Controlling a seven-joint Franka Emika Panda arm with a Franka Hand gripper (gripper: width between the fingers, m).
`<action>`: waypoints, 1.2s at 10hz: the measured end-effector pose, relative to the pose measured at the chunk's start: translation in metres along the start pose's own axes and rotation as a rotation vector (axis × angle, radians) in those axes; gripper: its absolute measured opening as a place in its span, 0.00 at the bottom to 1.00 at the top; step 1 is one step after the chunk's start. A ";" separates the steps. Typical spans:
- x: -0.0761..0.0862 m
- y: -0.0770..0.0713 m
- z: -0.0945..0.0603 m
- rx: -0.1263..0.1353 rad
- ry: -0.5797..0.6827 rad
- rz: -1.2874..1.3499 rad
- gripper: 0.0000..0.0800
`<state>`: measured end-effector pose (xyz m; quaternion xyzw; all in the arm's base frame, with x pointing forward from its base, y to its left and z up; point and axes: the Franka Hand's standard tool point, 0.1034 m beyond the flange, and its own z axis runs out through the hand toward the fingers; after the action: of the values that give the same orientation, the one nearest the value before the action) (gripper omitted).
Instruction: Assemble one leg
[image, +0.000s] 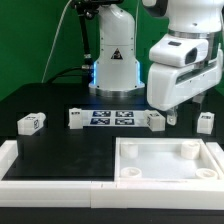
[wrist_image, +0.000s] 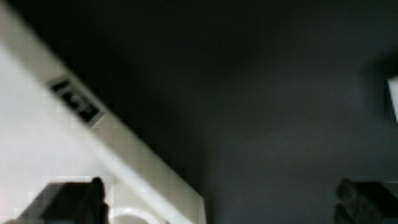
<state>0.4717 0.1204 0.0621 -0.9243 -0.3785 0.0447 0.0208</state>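
Several white legs with tags stand in a row at the back of the black table: one (image: 31, 123) at the exterior view's left, one (image: 76, 118) and one (image: 155, 119) at the ends of the marker board, one (image: 204, 121) at the right. My gripper (image: 172, 115) hangs above the table between the two right-hand legs, behind the large white tray (image: 165, 152). In the wrist view my gripper (wrist_image: 214, 205) is open and empty. One dark finger (wrist_image: 63, 205) is over the tray's tagged edge (wrist_image: 71, 120) and the other finger (wrist_image: 370, 200) is over bare table.
The marker board (image: 110, 117) lies flat at the back centre. A white raised border (image: 20, 165) runs along the exterior view's left and front. The robot base (image: 113, 55) stands behind the board. A pale blurred shape (wrist_image: 391, 95) shows at the wrist view's edge.
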 end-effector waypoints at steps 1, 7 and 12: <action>0.002 -0.008 0.000 0.007 0.000 0.166 0.81; 0.021 -0.042 0.002 0.057 0.004 0.913 0.81; 0.019 -0.057 0.011 0.092 0.024 1.226 0.81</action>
<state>0.4444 0.1745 0.0540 -0.9723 0.2247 0.0544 0.0355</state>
